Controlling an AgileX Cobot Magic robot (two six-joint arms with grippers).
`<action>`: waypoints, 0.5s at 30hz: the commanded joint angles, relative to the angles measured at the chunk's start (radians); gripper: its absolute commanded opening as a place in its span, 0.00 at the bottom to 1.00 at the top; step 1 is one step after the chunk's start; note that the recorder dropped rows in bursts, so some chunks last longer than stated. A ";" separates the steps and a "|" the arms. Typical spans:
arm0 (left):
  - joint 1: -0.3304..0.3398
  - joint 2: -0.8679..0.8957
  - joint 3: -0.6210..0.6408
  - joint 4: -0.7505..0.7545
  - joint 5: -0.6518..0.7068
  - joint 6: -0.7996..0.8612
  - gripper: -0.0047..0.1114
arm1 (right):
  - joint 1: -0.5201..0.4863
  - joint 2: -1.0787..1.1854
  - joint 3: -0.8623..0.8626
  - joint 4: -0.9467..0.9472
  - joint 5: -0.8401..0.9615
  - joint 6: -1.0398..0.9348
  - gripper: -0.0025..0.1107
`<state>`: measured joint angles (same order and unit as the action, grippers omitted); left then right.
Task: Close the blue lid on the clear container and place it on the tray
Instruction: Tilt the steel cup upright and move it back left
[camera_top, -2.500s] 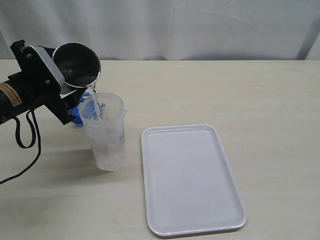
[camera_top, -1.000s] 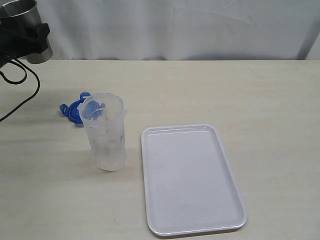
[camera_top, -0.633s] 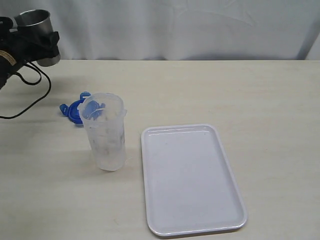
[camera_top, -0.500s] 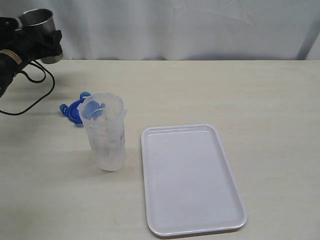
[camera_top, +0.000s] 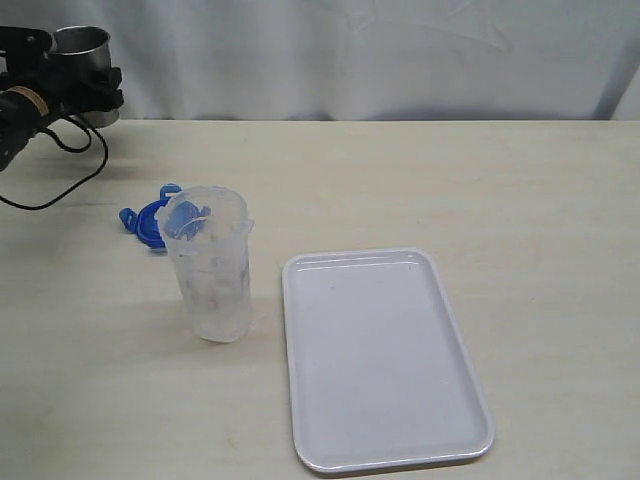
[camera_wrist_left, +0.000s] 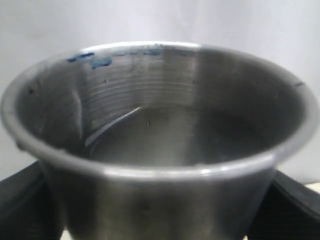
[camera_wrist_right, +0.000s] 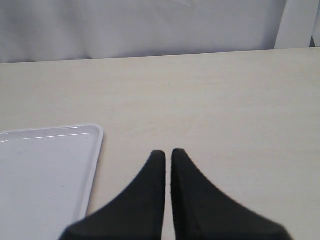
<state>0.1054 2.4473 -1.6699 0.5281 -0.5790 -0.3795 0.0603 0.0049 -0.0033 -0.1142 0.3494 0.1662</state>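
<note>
Exterior view: clear container (camera_top: 208, 265) upright.

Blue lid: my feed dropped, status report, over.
Left gripper shut on grey steel cup; right gripper shut, empty. Blue snap-flap lid off, on table behind tall clear plastic container. Nothing between container and white rectangular tray.

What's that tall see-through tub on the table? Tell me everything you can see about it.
The container is a tall, narrow canister of clear, slightly cloudy plastic, a little wider at its rim than at its base, with faint printed markings on its wall. Its top is open, with no lid on it. It stands upright on the table, left of the white tray and apart from it. The blue lid lies just behind it, partly seen through its wall; whether they touch is unclear. What it holds is hard to tell.
</note>
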 joint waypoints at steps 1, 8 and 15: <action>0.067 -0.013 -0.018 0.077 -0.047 -0.058 0.04 | 0.000 -0.005 0.003 0.002 -0.004 0.002 0.06; 0.172 0.000 -0.018 0.552 -0.317 -0.340 0.04 | 0.000 -0.005 0.003 0.002 -0.004 0.002 0.06; 0.183 0.071 -0.018 0.594 -0.366 -0.351 0.04 | 0.000 -0.005 0.003 0.002 -0.004 0.002 0.06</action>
<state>0.2871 2.5083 -1.6760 1.1260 -0.8749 -0.7194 0.0603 0.0049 -0.0033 -0.1142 0.3494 0.1662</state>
